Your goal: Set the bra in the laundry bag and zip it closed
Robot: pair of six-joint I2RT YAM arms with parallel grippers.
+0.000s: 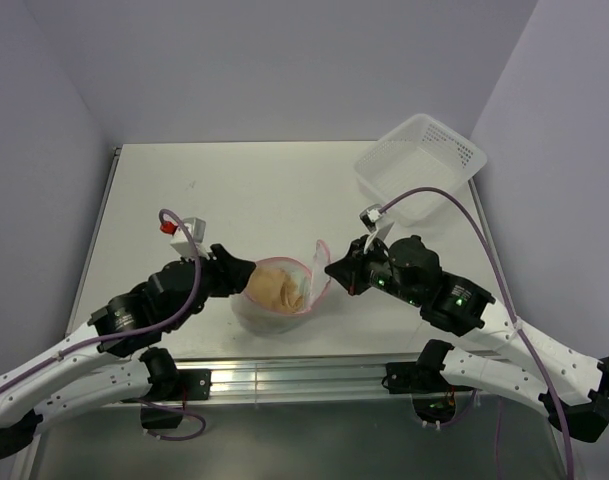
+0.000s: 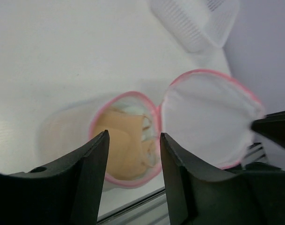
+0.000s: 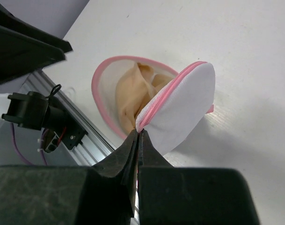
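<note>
One laundry bag (image 3: 97, 93) sat near the lower middle of the overhead view, close to the bottom edge of the white table (image 1: 234, 190); its round mouth with the pink rim was open and its one lid flap (image 3: 184, 108) stood raised on the right side, hinged to the body; one beige bra (image 3: 129, 93) lay bunched inside the mesh pouch, showing through the open mouth. Two arms reached in from the bottom corners of that view, one from each side. The left gripper (image 2: 133, 138) was just beside the bag's left wall, its two black fingers (image 2: 93, 159) spread apart with nothing between them, the open mouth showing in the gap behind. The right gripper (image 3: 138, 135) had its two fingers pressed together, pinching the pink zipper edge at the free outer side of the lid. One white perforated basket (image 1: 439, 140) stood at the upper right of the table, well apart from the bag.
</note>
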